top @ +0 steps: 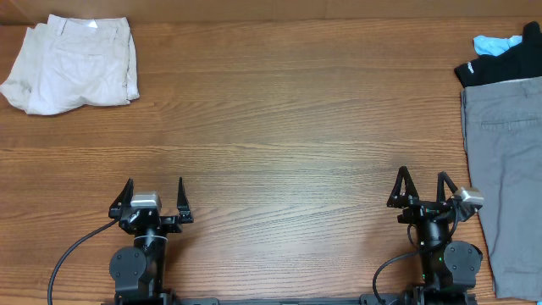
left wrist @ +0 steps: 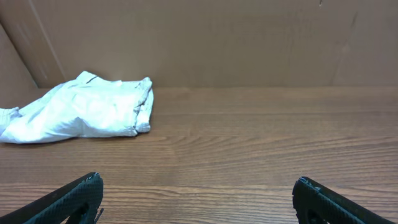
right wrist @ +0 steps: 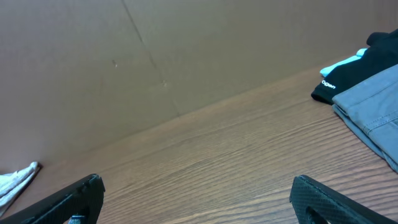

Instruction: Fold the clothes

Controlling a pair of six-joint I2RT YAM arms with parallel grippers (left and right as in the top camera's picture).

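Observation:
The grey shorts [top: 506, 178] lie flat along the table's right edge, waistband toward the back; they also show in the right wrist view [right wrist: 373, 106]. A black garment [top: 500, 66] and a light-blue garment [top: 494, 42] lie behind them; both appear in the right wrist view, the black [right wrist: 357, 65] and the blue [right wrist: 339, 64]. Folded cream shorts [top: 72, 63] sit at the back left, also in the left wrist view [left wrist: 81, 109]. My left gripper [top: 153, 190] [left wrist: 196, 186] is open and empty at the front left. My right gripper [top: 421, 182] [right wrist: 196, 186] is open and empty, left of the grey shorts.
The wooden table [top: 279, 127] runs between the two piles. A brown cardboard wall [left wrist: 205, 37] stands behind the table, also in the right wrist view [right wrist: 155, 56].

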